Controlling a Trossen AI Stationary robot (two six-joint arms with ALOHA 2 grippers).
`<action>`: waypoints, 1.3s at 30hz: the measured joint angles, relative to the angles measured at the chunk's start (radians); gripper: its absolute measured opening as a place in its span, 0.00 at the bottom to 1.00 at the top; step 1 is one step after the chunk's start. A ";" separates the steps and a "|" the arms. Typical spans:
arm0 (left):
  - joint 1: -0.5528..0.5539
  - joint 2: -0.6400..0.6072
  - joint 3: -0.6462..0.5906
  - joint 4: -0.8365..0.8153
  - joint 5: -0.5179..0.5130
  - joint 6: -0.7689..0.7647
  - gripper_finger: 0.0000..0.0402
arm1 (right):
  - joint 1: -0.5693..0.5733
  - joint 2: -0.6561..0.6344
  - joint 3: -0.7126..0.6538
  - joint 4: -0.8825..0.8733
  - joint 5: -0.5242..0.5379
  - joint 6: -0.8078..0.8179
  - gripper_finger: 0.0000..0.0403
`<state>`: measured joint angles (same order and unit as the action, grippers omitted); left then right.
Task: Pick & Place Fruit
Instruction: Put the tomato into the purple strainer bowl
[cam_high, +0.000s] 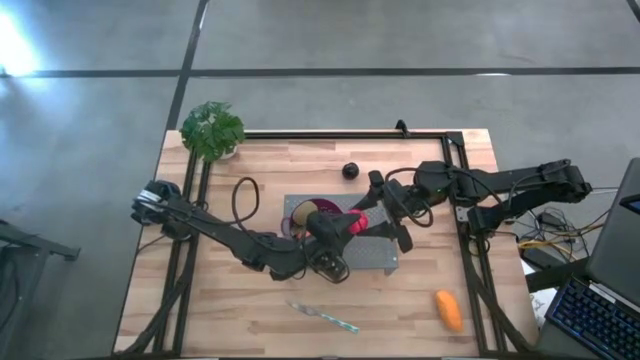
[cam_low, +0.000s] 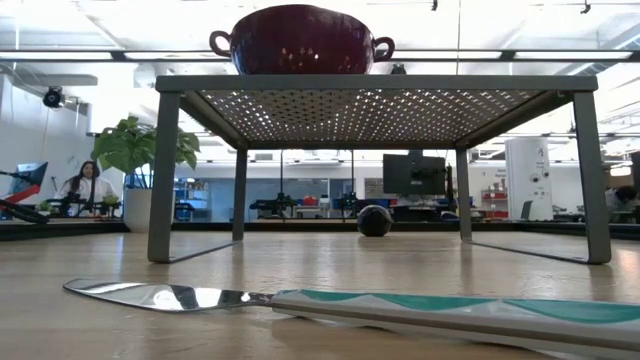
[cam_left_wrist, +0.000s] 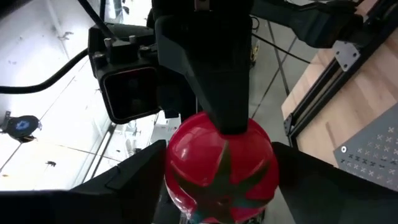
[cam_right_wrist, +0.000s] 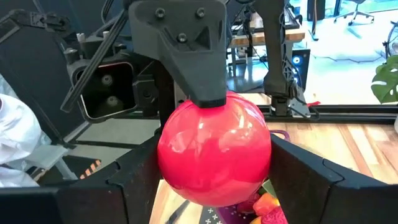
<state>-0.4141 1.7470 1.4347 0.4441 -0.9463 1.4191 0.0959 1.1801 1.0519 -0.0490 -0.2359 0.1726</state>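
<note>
Both my tools meet on the pink-red ball (cam_high: 357, 222) above the perforated metal rack (cam_high: 385, 256) at the middle of the table (cam_high: 260, 330). My left tool (cam_left_wrist: 221, 171) has its fingers clenched on either side of the ball (cam_left_wrist: 219, 168), whose green star-shaped leaf cap faces that wrist's camera. My right tool (cam_right_wrist: 214, 165) grips the same ball (cam_right_wrist: 214, 155) from the opposite side, its two dark fingers pressed against the ball's flanks. Each wrist view also shows a finger of the other tool coming down onto the ball's top.

Beside the ball on the rack sits the dark red colander (cam_high: 308, 212), with bits of red and orange fruit (cam_right_wrist: 266, 208) in it. The dark plum (cam_high: 350, 170) lies on the table beyond the rack. The oblong orange fruit (cam_high: 449, 311) rests near the table's right front corner, and the teal-handled knife (cam_high: 323, 317) lies along the front edge. A potted plant (cam_high: 211, 130) stands at the far left corner.
</note>
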 joint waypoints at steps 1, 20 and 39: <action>0.000 0.000 0.000 -0.001 0.001 -0.001 0.70 | 0.000 0.000 0.000 0.000 0.000 0.000 0.63; -0.001 0.000 0.000 -0.007 0.009 -0.031 0.67 | 0.000 0.000 0.001 0.003 0.001 -0.015 0.75; -0.002 -0.012 0.000 -0.010 -0.330 -0.112 0.67 | -0.004 -0.187 0.002 -0.342 0.247 -0.022 0.90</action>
<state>-0.4158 1.7349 1.4346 0.4338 -1.2761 1.3076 0.0916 0.9929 1.0534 -0.3915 0.0109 0.1505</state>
